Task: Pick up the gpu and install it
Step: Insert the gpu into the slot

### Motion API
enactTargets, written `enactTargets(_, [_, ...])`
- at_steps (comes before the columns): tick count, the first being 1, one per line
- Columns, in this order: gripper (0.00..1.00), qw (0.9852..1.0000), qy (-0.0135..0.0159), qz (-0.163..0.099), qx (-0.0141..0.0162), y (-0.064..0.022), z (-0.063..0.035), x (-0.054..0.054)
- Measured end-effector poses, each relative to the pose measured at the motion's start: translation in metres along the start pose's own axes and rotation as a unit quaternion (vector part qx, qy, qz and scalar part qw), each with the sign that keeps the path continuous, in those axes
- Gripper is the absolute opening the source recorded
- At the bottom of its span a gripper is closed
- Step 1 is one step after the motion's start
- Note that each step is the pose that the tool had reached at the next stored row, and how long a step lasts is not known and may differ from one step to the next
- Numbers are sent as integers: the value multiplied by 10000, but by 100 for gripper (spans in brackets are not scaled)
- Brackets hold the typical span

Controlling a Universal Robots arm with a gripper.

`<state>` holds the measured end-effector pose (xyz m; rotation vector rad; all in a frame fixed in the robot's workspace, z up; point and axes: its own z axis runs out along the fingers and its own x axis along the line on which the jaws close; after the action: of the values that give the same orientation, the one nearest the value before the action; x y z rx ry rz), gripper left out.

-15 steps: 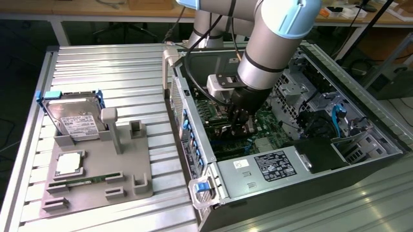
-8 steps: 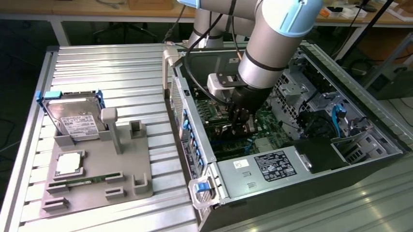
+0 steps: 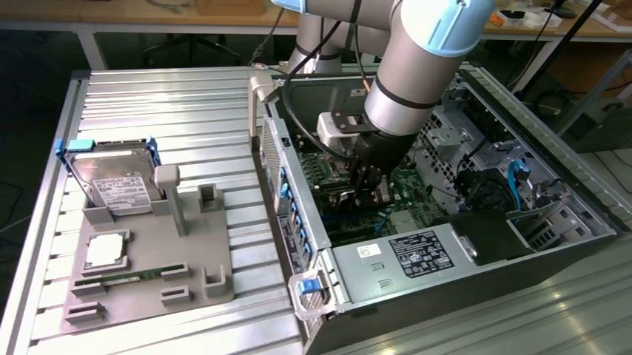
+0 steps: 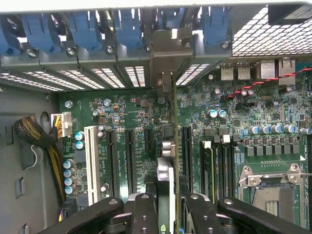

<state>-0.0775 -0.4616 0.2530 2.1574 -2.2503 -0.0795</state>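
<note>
The gpu (image 4: 167, 168) shows edge-on as a thin dark card standing upright over the green motherboard (image 4: 122, 112). Its silver end bracket (image 4: 165, 53) reaches up to the rear slot wall with the blue latches. My gripper (image 4: 168, 214) is shut on the card, one black finger (image 4: 144, 214) on each face. In the exterior view my gripper (image 3: 368, 185) reaches down inside the open computer case (image 3: 296, 244), with the gpu (image 3: 356, 200) under it among the expansion slots.
Outside the case, a grey fixture (image 3: 188, 259) carries a silver hard drive (image 3: 114, 181), a processor chip (image 3: 103, 251) and a green memory stick (image 3: 133, 275). The power supply (image 3: 415, 255) and drive bays (image 3: 493, 185) crowd the case's other side. A sleeved cable bundle (image 4: 36, 136) runs along the board's edge.
</note>
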Motion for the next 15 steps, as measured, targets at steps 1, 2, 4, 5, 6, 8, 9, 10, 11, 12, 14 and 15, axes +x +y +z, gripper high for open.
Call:
enactTargets(1, [27,10000,0,0,0,0,0,0])
enactTargets(2, [27,10000,1,0,0,0,1,-1])
enactTargets(4, [27,10000,1,0,-1,0,2,-7])
enactTargets(5, [27,10000,0,1,0,1,3,-15])
enactTargets(6, [27,10000,0,0,0,0,3,-20])
enactTargets(8, [27,10000,1,-1,0,1,3,-23])
enactTargets(9, [27,10000,0,-1,0,1,4,-23])
enactTargets(10, [27,10000,1,-1,0,1,4,-23])
enactTargets(11, [27,10000,0,0,0,1,12,-25])
enactTargets(12, [27,10000,4,-1,-1,3,25,-24])
enactTargets(14, [27,10000,3,-1,-1,5,41,-26])
enactTargets(15, [27,10000,3,-1,-1,5,47,-26])
